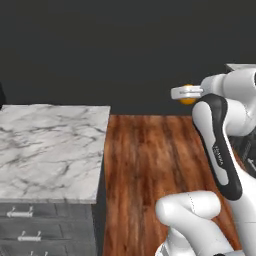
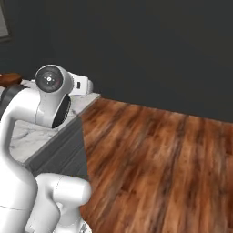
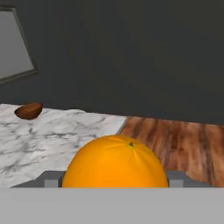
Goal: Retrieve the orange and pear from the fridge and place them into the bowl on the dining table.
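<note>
The dark wall is filling the back of the scene, with a wood floor (image 2: pixel 154 154) running below it. The marble tabletop (image 1: pixel 50 150) is lying to the left of the arm in the left base view, its near corner reaching toward the floor boards, with grey drawers (image 1: pixel 30 227) sitting under its edge.

The white arm is reaching up and forward, and its tool (image 1: pixel 187 93) is closing on the orange (image 3: pixel 114 162), which is sitting between the fingers and bulging large at the bottom of the hand view.

The bowl (image 3: pixel 29 110) is resting on the far part of the tabletop, ahead of the tool and off to the left in the hand view, well apart from the orange. The coming move looks to turn on that offset: the orange has to travel forward and leftward over the marble. I cannot tell what, if anything, the bowl is holding. The pear looks still to be fetched.
</note>
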Controlling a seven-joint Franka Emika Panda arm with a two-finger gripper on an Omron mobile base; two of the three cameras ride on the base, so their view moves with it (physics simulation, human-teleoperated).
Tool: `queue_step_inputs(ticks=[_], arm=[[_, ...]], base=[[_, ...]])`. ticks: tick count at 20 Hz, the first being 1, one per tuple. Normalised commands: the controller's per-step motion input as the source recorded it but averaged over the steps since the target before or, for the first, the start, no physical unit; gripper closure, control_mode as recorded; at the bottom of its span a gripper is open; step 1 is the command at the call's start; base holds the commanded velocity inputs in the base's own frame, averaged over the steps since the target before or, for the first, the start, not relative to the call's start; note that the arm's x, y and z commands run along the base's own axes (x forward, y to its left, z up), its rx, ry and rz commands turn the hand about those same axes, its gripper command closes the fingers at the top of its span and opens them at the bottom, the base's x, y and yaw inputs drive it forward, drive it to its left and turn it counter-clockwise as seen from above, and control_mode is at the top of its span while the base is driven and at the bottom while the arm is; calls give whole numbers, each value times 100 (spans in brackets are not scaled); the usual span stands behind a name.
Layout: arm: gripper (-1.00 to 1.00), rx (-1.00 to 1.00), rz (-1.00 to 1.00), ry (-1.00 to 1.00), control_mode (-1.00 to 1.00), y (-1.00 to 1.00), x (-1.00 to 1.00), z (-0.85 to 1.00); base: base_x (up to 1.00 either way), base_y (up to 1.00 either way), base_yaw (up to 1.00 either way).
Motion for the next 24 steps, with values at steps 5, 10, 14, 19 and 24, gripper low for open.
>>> queue_step_inputs(ticks=[5, 10, 14, 19, 24], arm=[[100, 0, 0, 0, 100, 0, 0, 0], [100, 0, 0, 0, 100, 0, 0, 0], [100, 0, 0, 0, 100, 0, 0, 0], [100, 0, 0, 0, 100, 0, 0, 0], [100, 0, 0, 0, 100, 0, 0, 0]], base=[[100, -90, 24], [100, -95, 20], [100, -72, 24], [100, -42, 44], [100, -29, 55]])
